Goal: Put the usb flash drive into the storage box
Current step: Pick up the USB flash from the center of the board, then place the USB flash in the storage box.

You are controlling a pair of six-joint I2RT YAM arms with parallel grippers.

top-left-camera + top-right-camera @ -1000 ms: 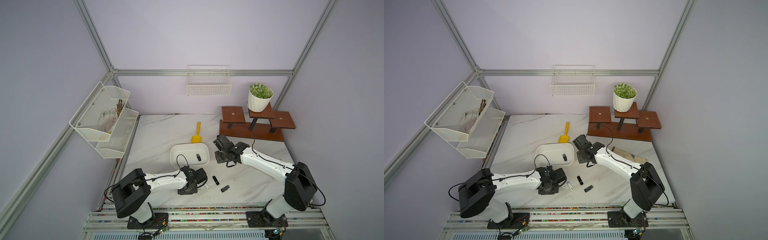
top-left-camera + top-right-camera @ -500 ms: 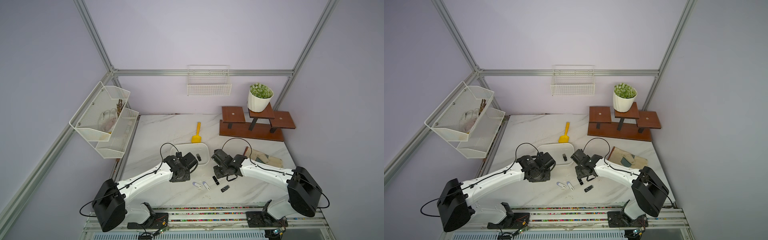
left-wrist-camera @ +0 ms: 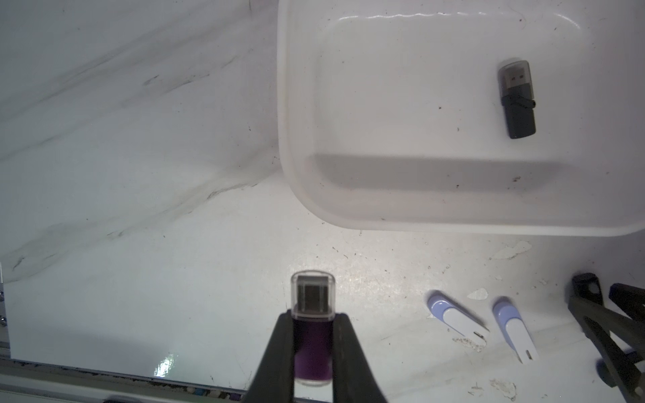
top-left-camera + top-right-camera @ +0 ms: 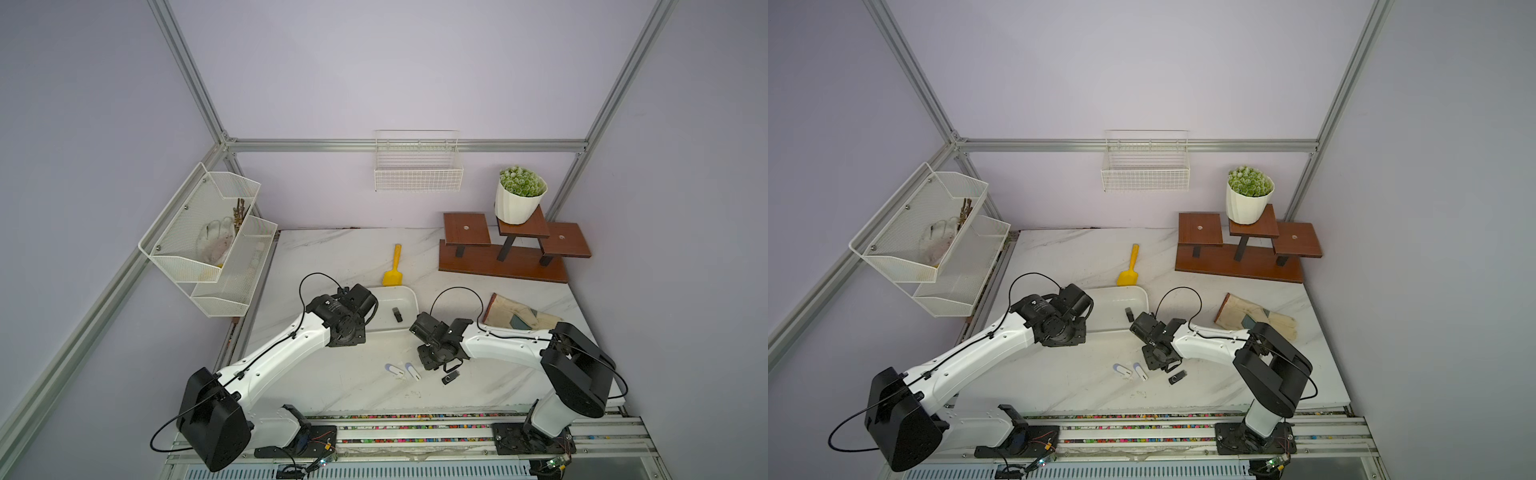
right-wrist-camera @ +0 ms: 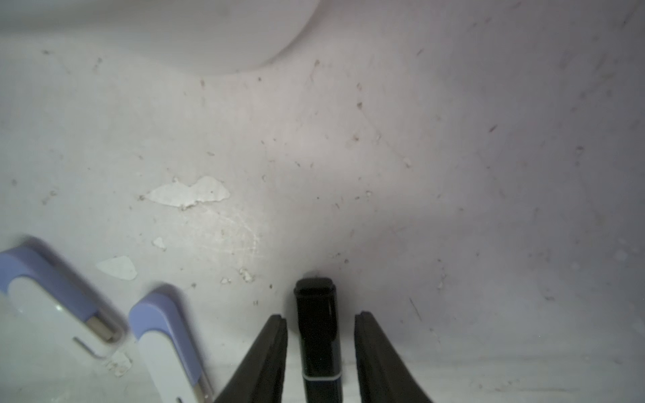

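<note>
The storage box (image 4: 409,294) (image 4: 1113,299) (image 3: 285,139) is a shallow white tub mid-table, with a dark grey usb flash drive (image 4: 397,314) (image 3: 516,99) lying in it. My left gripper (image 3: 313,319) is shut on a purple, clear-capped usb flash drive (image 3: 313,335), held above the table just short of the box's near left corner. My right gripper (image 5: 321,319) (image 4: 430,363) is low at the table, open, its jaws on either side of a black flash drive (image 5: 317,314) with a gap on each side.
Two white-and-lilac swivel drives (image 4: 394,370) (image 4: 412,371) and a black swivel drive (image 4: 450,378) lie near the right gripper. A yellow scoop (image 4: 392,270) lies behind the box, a glove (image 4: 519,318) at right, and a wooden stand with a potted plant (image 4: 507,253) at the back right.
The left arm has carried the purple drive from the table's front up to the box. The right arm has come from beside the box down to the black drive.
</note>
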